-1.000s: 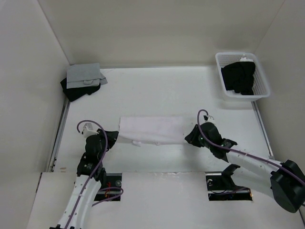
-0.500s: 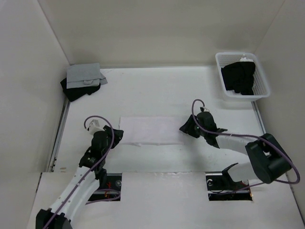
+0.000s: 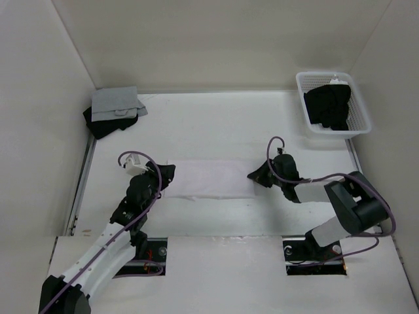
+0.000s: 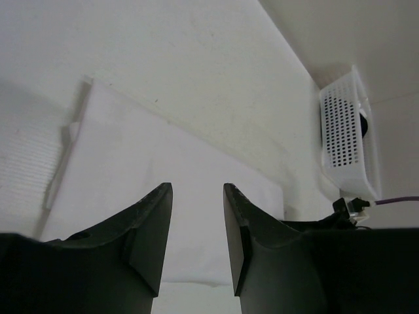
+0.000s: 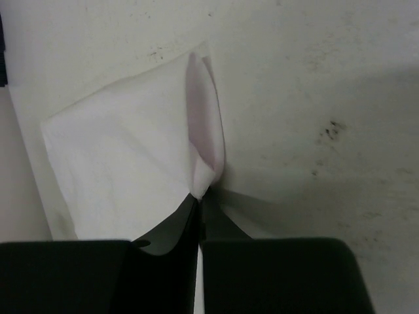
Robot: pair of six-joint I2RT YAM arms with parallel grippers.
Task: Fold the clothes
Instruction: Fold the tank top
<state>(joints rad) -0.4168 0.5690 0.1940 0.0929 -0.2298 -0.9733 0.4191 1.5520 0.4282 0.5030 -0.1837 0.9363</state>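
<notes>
Top view: white garment lies flat mid-desk, folded down to a long narrow strip running left-right. left claw is at its left end, right claw at its right end. My read of the step: taking both ends for another fold of the strip. basket with black garments sits in the far right corner. grey cloth lies on another black garment in the far left corner. Both are well apart from the work. Plain light walls box the desk in on three sides.

Left wrist: fingers apart, nothing between them, over the strip's left end. Can't tell if the tips touch fabric. A stepped layer edge shows on the left side.

Right wrist: claw together, clamped on a small raised pinch at the strip's edge, and the fabric tents up into the tips. White desk surface here is scuffed with dark specks.

Next, as I judge it: the left claw has to come down and close on its end, catching all layers, before any lift. Then both ends need to move evenly or the fold skews. The fabric looks thin, so the layers will likely slide apart if only the top one is caught.
</notes>
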